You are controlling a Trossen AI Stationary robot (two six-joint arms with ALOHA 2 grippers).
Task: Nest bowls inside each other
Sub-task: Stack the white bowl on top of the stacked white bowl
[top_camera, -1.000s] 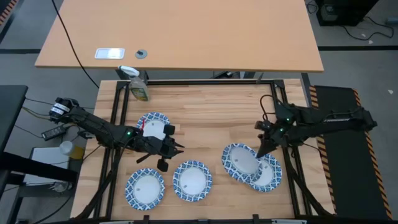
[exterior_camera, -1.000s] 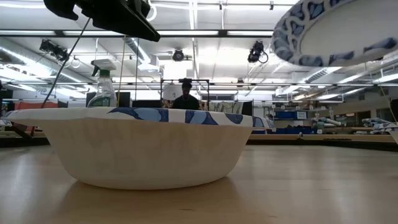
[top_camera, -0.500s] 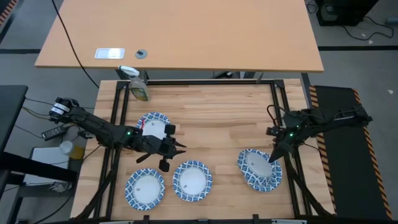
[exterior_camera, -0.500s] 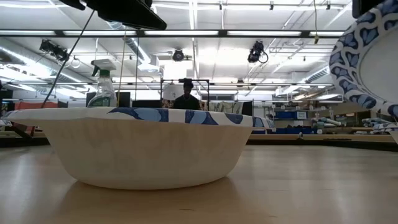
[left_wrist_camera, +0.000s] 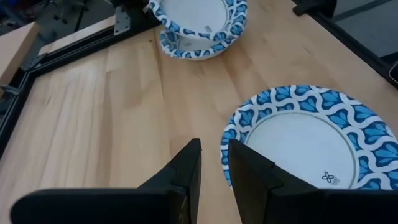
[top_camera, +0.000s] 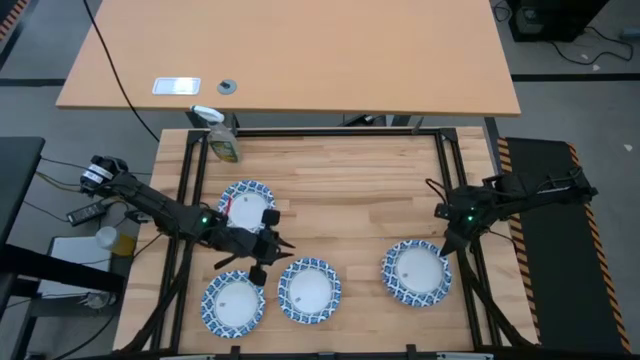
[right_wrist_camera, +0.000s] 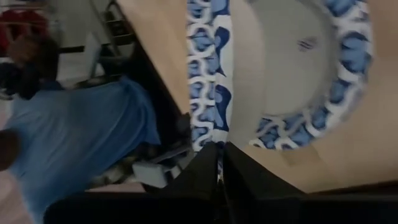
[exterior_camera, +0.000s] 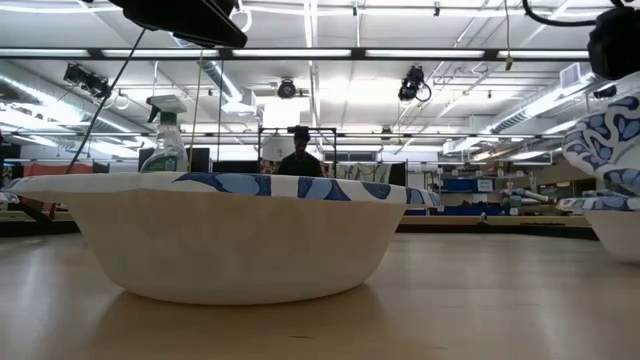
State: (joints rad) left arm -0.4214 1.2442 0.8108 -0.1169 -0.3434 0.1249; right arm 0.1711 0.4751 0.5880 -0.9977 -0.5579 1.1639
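Three single bowls with blue-patterned rims lie on the wooden table at the left: one far (top_camera: 247,200), one near left (top_camera: 233,303), one near middle (top_camera: 309,290). At the right lies a stack (top_camera: 417,272). Its top bowl (exterior_camera: 610,150) tilts and rests in the lower bowl (exterior_camera: 618,218). My right gripper (top_camera: 452,243) is shut on the top bowl's far right rim. My left gripper (top_camera: 280,250) hovers narrowly open just beyond the middle bowl (left_wrist_camera: 305,140), with nothing between its fingers (left_wrist_camera: 193,165). My right gripper pinches the top bowl's patterned rim (right_wrist_camera: 210,124) between its two fingers, at the edge toward the table's right. The fingers slant down onto it from the right. The bowl tilts, held edge up, with its lower part resting in the bowl beneath.
A green-and-white spray bottle (top_camera: 222,140) stands at the far left corner. A black frame (top_camera: 330,132) borders the table. A person in blue (right_wrist_camera: 93,143) shows beyond the near edge, and another person (exterior_camera: 300,155) far behind. Bare wood lies in the middle (top_camera: 340,200).
My right gripper has carried the lifted bowl toward the table's right edge and downward, tipping as it went. The bowl, held high and offset a second ago, now sits tilted in the bowl at the right.
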